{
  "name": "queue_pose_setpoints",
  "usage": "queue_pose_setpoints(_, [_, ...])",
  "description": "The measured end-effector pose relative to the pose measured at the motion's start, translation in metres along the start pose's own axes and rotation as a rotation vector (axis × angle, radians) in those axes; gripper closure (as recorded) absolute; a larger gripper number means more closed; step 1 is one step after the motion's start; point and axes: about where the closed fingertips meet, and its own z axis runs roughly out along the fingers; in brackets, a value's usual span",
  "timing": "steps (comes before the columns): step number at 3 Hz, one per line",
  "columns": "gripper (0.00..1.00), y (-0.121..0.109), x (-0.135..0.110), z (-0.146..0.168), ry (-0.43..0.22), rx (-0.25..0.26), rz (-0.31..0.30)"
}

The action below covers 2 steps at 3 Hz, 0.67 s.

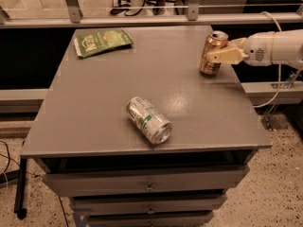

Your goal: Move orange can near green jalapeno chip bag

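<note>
The orange can (211,65) stands near the right edge of the grey table (94,103), leaning slightly. My gripper (214,54) reaches in from the right, and its cream fingers (226,56) are closed around the can's upper half. The green jalapeno chip bag (102,41) lies flat at the table's far left corner, far from the can and the gripper.
A silver and green can (148,120) lies on its side near the table's front middle. Drawers (149,186) sit under the tabletop. A metal rail (156,19) runs behind the table. A cable hangs off the arm on the right.
</note>
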Motion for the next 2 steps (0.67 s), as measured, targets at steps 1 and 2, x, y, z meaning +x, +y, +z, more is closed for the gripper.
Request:
queue_pose_setpoints(1, [1.0, 0.0086, -0.0528, 0.0037, -0.075, -0.043, -0.028])
queue_pose_setpoints(2, [1.0, 0.0088, -0.0529, 0.0042, -0.075, -0.044, -0.028])
